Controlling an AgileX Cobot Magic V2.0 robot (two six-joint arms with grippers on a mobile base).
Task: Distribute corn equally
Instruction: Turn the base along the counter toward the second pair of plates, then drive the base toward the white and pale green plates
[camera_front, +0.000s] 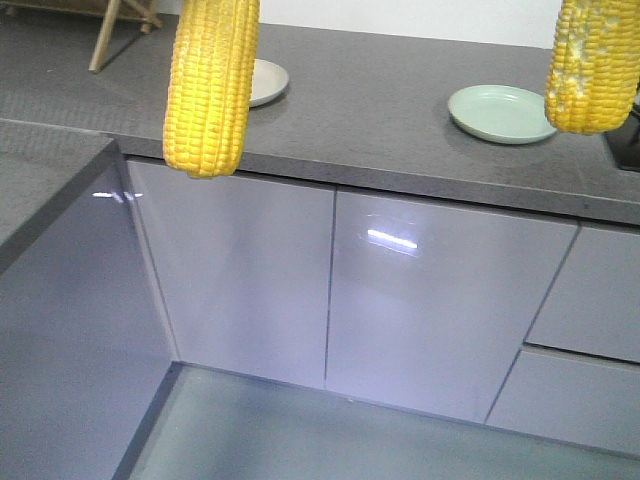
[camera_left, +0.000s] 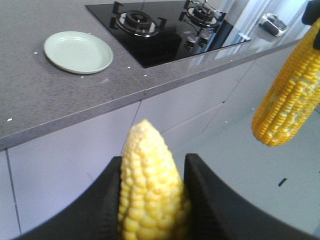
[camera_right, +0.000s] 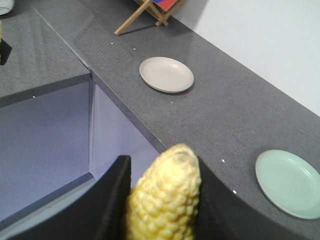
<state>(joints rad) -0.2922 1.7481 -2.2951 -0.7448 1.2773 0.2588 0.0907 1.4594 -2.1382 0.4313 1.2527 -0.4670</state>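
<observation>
**Step in hand:** carry one cob to each plate.

**Status.** The left gripper (camera_left: 152, 167) is closed on the left cob (camera_left: 150, 200), its fingers (camera_left: 202, 200) on either flank and the tip projecting forward. The right gripper (camera_right: 162, 167) grips the right cob (camera_right: 164, 200) the same way; this is the cob with whitish patches. In the front view both cobs hang tip-down, well apart from each other. Only these two cobs show, so you cannot confirm any others from these views.

**Targets.** The beige plate (camera_right: 166, 74) lies to the left on the counter (camera_front: 400, 120). The green plate (camera_front: 500, 112) lies to the right, near the hob (camera_left: 160, 45). Both plates are bare and well apart.

**Procedure.**
1. Assign the left cob to the beige plate and the right cob to the green plate. This avoids crossing the arms.
2. The left wrist view shows cabinet fronts (camera_left: 65, 170) below the tip, so judge the cobs short of the counter. Advance each arm past the edge before lowering.
3. Centre the cob over its plate, then tilt it toward level. A cob released tip-down will likely topple off the shallow rim.
4. Lower until the cob rests on the plate, then part the fingers.

**Caution.** A cob is round and tapered, so expect it to roll. Withdraw straight up.
</observation>
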